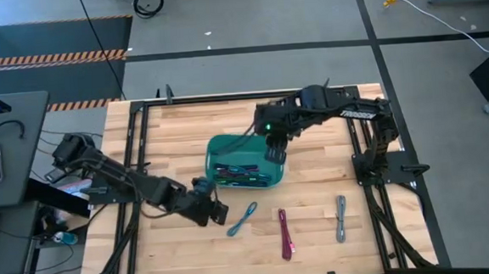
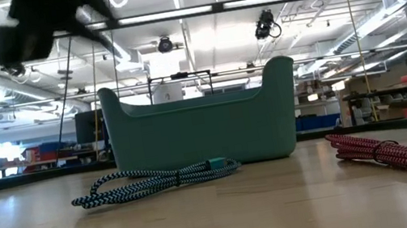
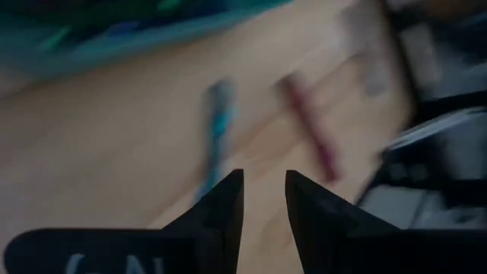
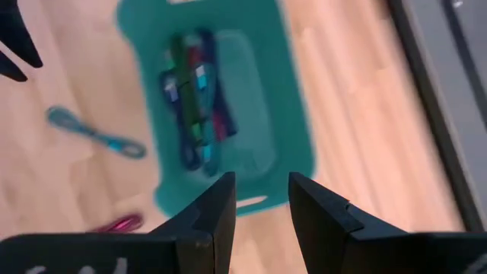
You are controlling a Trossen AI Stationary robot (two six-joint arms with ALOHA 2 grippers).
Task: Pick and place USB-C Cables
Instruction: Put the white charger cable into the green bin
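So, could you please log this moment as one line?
left gripper: open, empty, beside cyan cable | right gripper: open, empty, above teal bin | magenta cable, grey cable: on table

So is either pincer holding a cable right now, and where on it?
Neither. The left pincer is open and empty above the table; the right pincer is open and empty over the bin.

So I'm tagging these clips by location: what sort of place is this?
Probably a warehouse-like robotics lab: an open ceiling with strip lights, hazard-striped floor tape, and a wooden table with a teal bin.
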